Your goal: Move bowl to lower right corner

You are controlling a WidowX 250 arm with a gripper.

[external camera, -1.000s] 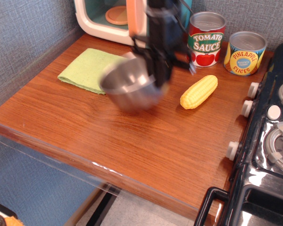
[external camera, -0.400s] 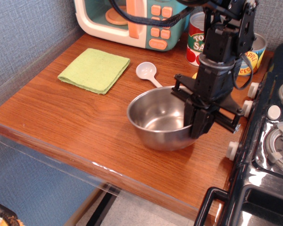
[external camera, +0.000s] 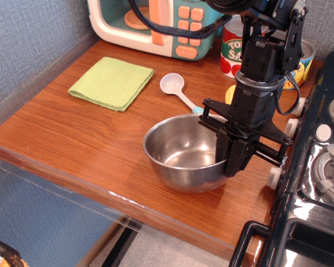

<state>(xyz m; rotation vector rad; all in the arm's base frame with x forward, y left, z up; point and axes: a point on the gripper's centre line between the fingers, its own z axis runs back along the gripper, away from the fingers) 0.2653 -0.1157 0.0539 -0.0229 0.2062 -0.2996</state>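
The shiny steel bowl (external camera: 181, 153) sits low over the brown wood tabletop, in its front right part, near the front edge. My black gripper (external camera: 234, 158) comes down from above and is shut on the bowl's right rim, one finger inside and one outside. I cannot tell whether the bowl rests on the wood or hangs just above it. The lower right corner (external camera: 250, 222) of the tabletop is bare wood, just right of and in front of the bowl.
A white spoon (external camera: 177, 89) lies behind the bowl. A green cloth (external camera: 111, 82) lies at the left. A toy microwave (external camera: 156, 22), a tomato sauce can (external camera: 234, 47) and a pineapple can (external camera: 300, 55) stand at the back. A black stove (external camera: 317, 167) borders the right edge.
The bowl, held in my gripper, has moved from the table's middle toward the front right and lower. The spoon is now uncovered; the arm now hides most of the yellow corn.
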